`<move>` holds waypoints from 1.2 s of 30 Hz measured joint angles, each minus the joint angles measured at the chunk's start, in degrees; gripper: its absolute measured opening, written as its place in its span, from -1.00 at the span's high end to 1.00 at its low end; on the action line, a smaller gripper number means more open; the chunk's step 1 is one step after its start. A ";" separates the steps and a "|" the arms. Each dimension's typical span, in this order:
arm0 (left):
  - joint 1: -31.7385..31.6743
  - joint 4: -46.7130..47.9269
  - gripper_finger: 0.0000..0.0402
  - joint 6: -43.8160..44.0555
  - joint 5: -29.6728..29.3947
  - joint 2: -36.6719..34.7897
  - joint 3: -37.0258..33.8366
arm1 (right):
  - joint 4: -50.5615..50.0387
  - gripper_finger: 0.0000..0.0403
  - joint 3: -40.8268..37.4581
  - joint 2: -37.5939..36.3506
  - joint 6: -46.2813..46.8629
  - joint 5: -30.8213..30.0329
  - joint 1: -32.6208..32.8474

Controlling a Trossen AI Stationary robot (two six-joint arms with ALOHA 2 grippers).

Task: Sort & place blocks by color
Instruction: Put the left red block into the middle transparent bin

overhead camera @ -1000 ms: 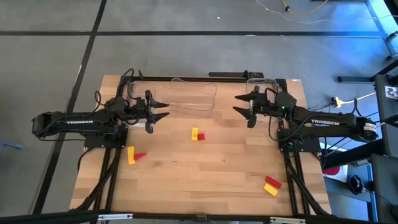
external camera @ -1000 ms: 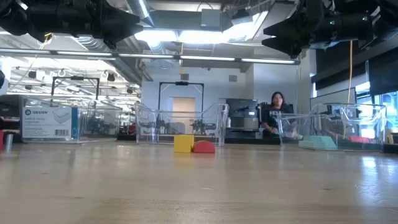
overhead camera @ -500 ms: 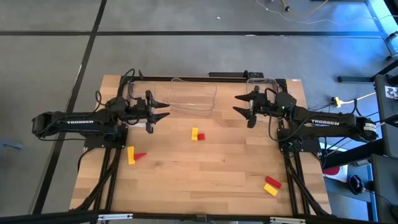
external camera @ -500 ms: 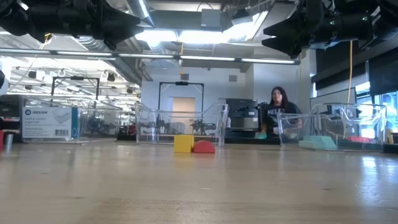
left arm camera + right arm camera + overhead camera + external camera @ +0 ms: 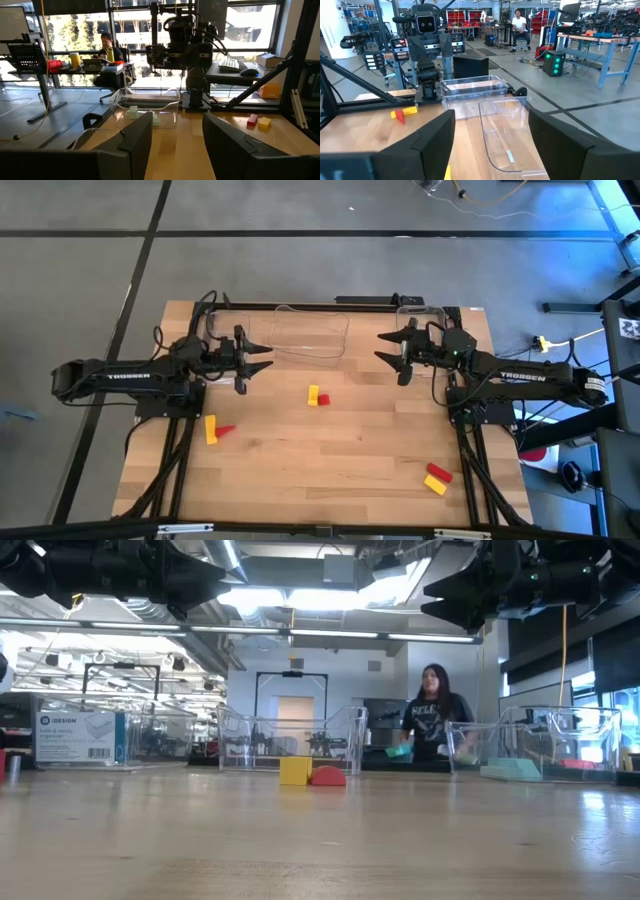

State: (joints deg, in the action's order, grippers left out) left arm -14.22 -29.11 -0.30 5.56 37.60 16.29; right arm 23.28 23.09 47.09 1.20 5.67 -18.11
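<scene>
Overhead, left pincer point(image 5: 262, 359) and right pincer point(image 5: 384, 347) both hang partly open, holding nothing, above the table point(image 5: 340, 460).

You are working in a robotics lab or workshop. A wooden table point(image 5: 330, 450) stands on a grey concrete floor point(image 5: 80, 280) marked with dark tape lines. Around it you can see workbenches point(image 5: 600, 42), a desk with a keyboard point(image 5: 229, 63), ceiling strip lights point(image 5: 300, 600), large windows point(image 5: 130, 25) and a person point(image 5: 432, 725).
</scene>
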 joint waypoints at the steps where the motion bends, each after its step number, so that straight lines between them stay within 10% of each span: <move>1: 0.00 -0.01 0.18 0.02 -0.02 0.00 0.00 | -0.04 -0.27 0.00 0.00 -0.03 0.00 0.00; 36: 0.04 0.07 0.18 1.27 1.64 0.00 -0.04 | -0.40 -0.27 0.00 0.04 0.06 -0.02 -0.02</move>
State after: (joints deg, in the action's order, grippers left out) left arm -14.17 -29.04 0.97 7.20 37.60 16.25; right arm 22.88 23.09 47.13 1.27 5.65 -18.13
